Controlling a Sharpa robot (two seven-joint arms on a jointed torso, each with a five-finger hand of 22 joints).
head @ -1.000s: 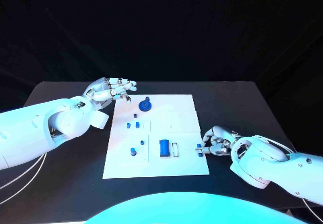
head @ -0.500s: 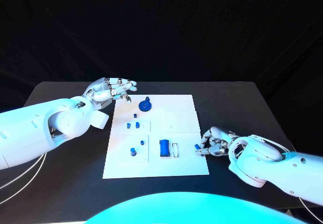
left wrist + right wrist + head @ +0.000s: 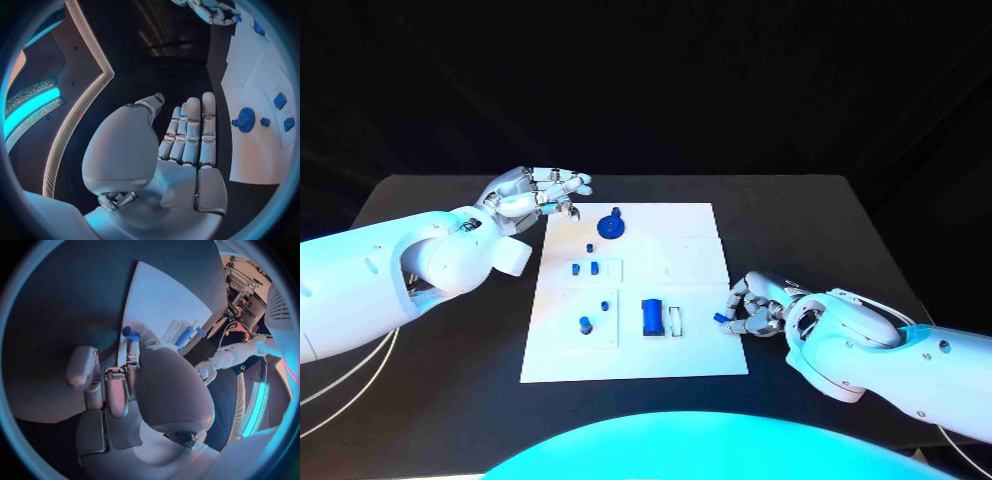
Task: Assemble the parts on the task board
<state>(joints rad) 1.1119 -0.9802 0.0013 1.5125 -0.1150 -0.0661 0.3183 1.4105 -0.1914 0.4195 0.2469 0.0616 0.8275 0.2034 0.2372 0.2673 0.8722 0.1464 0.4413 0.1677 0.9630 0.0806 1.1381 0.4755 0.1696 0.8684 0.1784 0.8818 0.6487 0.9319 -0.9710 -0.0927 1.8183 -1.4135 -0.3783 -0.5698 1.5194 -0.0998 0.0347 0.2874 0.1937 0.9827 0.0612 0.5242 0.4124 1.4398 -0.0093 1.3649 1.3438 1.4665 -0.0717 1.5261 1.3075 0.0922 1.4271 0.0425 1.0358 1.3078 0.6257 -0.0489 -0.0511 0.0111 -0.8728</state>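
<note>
right hand (image 3: 128, 365) pinching small blue part (image 3: 129, 332), board edge

A black worktop (image 3: 805, 230) stands against deep black on every side, its far edge straight. In the left wrist view a dark panel with a pale angled border (image 3: 87, 100) stands beside a strip of cyan light (image 3: 28, 112). Another cyan strip (image 3: 256, 405) glows in the right wrist view.
</note>
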